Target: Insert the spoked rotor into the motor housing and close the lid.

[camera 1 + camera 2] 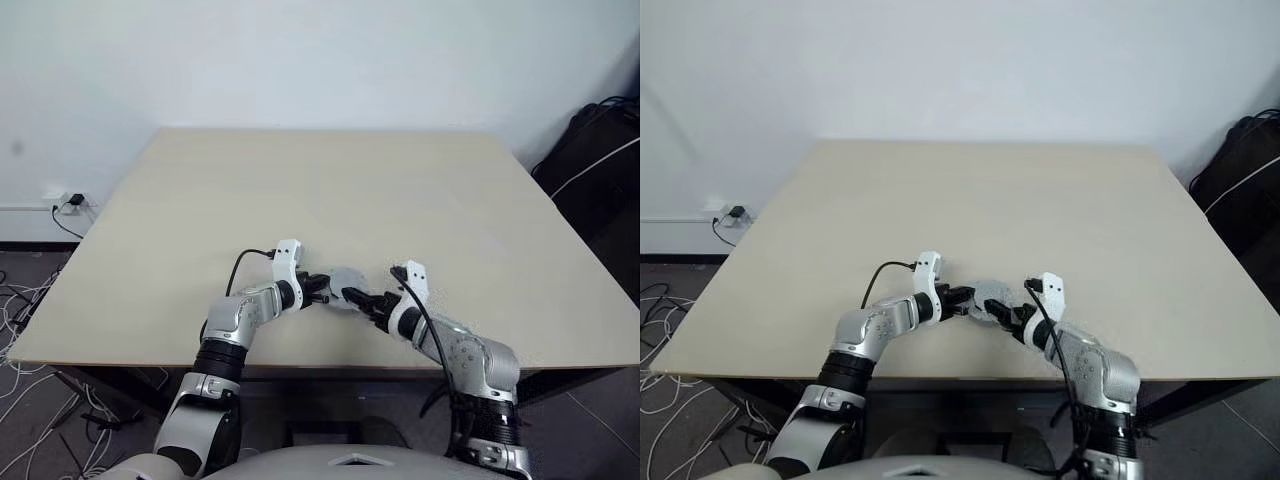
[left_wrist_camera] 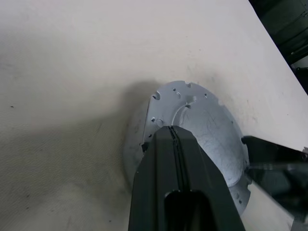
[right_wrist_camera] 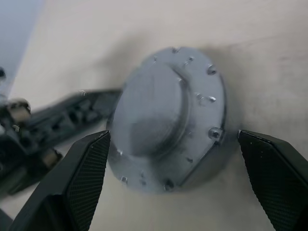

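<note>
Right wrist view shows the lid (image 3: 166,118) between the right gripper (image 3: 175,159)'s wide-spread fingers, the closed left gripper (image 2: 175,144) touching it at nine o'clock; center before squeezing evenly.

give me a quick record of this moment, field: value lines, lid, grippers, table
lid: silver-grey disc, lying flat, low over the table between the two grippers
left gripper: shut on the lid's rim
right gripper: open, fingers either side of the lid, not touching it
table: light wooden top
rotor and housing: cannot tell, hidden if under the lid
</note>
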